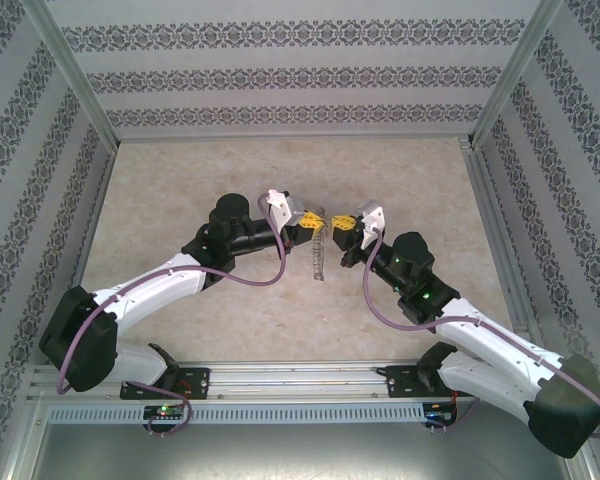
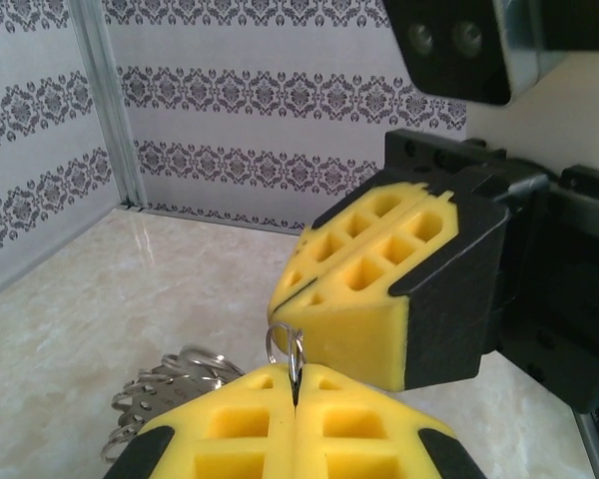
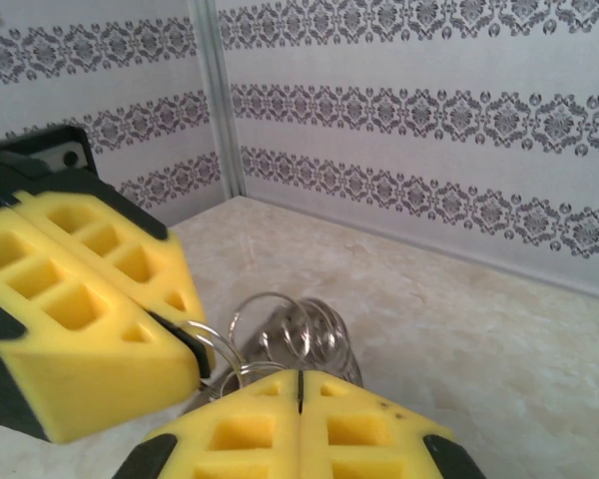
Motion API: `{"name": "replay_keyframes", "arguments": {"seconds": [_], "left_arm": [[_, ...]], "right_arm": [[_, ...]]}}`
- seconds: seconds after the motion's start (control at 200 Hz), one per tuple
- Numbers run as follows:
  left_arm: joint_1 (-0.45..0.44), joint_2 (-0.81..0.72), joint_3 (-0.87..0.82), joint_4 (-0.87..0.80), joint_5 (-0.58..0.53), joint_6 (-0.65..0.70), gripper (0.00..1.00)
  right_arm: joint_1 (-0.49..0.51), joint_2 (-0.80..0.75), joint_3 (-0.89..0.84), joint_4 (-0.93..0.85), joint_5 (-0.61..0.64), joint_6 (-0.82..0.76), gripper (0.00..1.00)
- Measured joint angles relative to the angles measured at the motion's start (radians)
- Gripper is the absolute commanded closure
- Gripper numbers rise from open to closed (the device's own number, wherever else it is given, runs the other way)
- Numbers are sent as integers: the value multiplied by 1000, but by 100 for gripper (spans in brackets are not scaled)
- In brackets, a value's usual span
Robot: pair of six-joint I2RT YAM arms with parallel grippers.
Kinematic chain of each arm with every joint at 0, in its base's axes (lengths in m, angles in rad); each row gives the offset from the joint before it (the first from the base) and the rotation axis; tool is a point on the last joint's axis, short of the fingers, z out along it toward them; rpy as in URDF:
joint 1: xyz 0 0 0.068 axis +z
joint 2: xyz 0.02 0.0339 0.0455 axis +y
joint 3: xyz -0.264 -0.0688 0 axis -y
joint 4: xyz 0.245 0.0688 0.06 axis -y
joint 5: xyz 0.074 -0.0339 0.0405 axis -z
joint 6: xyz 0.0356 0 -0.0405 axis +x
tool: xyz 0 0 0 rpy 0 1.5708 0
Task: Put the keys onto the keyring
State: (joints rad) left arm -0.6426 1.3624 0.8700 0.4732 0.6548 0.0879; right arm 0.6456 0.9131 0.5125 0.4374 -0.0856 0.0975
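Observation:
My two grippers meet tip to tip above the middle of the table, left gripper (image 1: 312, 222) facing right gripper (image 1: 338, 222). The left gripper (image 2: 295, 394) is shut on the keyring (image 2: 294, 357), a thin silver wire loop standing up out of its seam. The right gripper (image 2: 280, 296) hovers level with the left one, jaws together. In the right wrist view the right gripper (image 3: 299, 384) is shut, with several silvery loops (image 3: 309, 334) at its tip; whether it pinches one is hidden. The keys (image 1: 318, 258) hang below as a silvery bunch (image 2: 160, 387).
The beige marbled tabletop (image 1: 180, 190) is ringed by patterned walls (image 1: 300, 70) and aluminium posts (image 1: 75, 80). Purple cables (image 1: 250, 280) trail along both arms. A metal rail (image 1: 300, 385) runs along the near edge.

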Motion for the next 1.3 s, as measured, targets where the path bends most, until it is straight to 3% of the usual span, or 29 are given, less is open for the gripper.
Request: {"name": "replay_keyframes", "arguments": {"seconds": [0.45,0.525,0.575,0.974,1.299], "left_arm": [[0,0,0,16,3,0,100],[0,0,0,23,3,-3,100],[0,1,0,34,3,-5,100],[5,42,-65,179,16,-86,100],[112,126,-124,489,133,-361,100]], "right_arm": [[-14,6,-10,-15,-50,6,100],[-22,6,-7,-42,-86,11,82],[-31,4,-6,-57,-108,16,76],[-171,-172,-83,-82,-153,166,58],[-173,-138,-83,-75,-218,219,53]]}}
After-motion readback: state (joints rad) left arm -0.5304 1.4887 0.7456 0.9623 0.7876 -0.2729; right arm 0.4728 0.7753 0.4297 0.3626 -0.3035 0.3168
